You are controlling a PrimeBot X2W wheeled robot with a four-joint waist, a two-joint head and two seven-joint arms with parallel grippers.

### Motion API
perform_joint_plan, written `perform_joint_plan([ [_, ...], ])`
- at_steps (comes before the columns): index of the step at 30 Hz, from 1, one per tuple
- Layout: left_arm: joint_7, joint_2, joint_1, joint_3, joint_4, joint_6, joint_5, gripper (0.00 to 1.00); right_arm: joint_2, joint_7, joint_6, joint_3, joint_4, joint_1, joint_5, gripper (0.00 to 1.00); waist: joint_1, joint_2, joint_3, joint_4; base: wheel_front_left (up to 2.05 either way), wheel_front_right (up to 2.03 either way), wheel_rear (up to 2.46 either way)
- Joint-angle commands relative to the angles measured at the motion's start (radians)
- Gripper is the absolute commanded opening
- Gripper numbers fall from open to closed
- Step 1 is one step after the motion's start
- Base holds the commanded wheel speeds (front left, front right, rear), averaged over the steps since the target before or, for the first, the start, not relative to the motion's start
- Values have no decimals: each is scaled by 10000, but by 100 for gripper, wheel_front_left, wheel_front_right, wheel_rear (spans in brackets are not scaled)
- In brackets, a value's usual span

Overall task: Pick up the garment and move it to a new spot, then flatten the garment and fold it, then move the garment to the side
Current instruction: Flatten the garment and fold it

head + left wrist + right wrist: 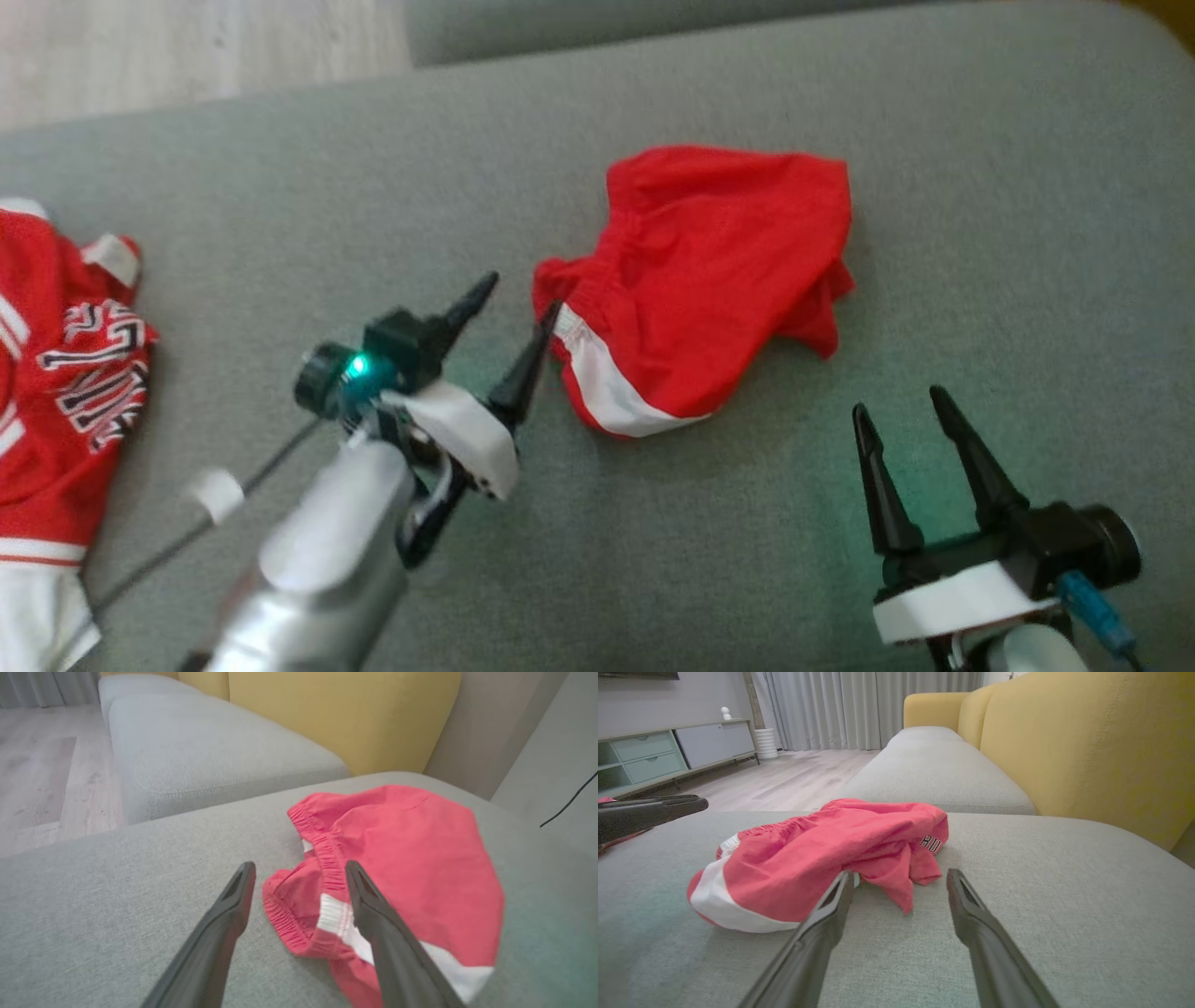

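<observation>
grey woven cushion (747, 560) right up close, and two sets of jaws hanging over it. right jaws nearest, low at the right of the head view: two dark fingers (879, 495) spread wide, nothing between them, tips near the cloth's right edge with a gap left. left jaws a touch further in, also spread wide and holding nothing. their two fingers angle toward the garment (719, 261), and one tip sits right at the elastic waistband edge; cannot tell whether it touches. in the left wrist view the bunched waistband corner lies in the gap between those fingers.

next out, the garment itself: one pair of red shorts, crumpled in a heap in the middle of the cushion, one white side stripe showing on the near edge, waistband turned toward the left jaws. from the right wrist view a small patch of black-and-white lettering peeks out at the far fold, and one loose red flap droops toward the right jaws.

off at the left edge of the head view, a second piece: one red jersey (56, 401) with white trim and black-and-white lettering, well apart from the shorts.

further back, one more grey seat (934, 774), one yellow sofa back (1087, 751) beside it, pale wood floor (784, 779), then grey curtains (859, 709) and one low cabinet (668, 751) against the wall.
</observation>
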Motion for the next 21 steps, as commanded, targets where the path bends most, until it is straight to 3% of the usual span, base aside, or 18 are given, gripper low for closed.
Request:
perform_joint_plan([
  [1, 51, 263, -486, 104, -72, 18, -157, 100, -47, -63, -7, 183, -335, -285, -84, 100, -3, 0, 420, -224, 0, 0, 0],
  [8, -22, 663, -1433, -1279, 789, 17, -1530, 100, -47, -63, -7, 124, -409, -535, -112, 100, -3, 0, 754, -437, 0, 0, 0],
  [17, 129, 1191, -1802, -2943, 778, 16, -3323, 100, -47, -63, -7, 147, -388, -579, -26, 100, -3, 0, 676, -602, 0, 0, 0],
  [19, 128, 1336, -1886, -3252, 694, 16, -3614, 79, -47, -63, -7, 174, -392, -589, -4, 100, -3, 0, 683, -655, 0, 0, 0],
  [21, 42, 1483, -1975, -3559, 607, 16, -3814, 45, -47, -63, -7, 216, -389, -612, 12, 100, -3, 0, 702, -731, 0, 0, 0],
])
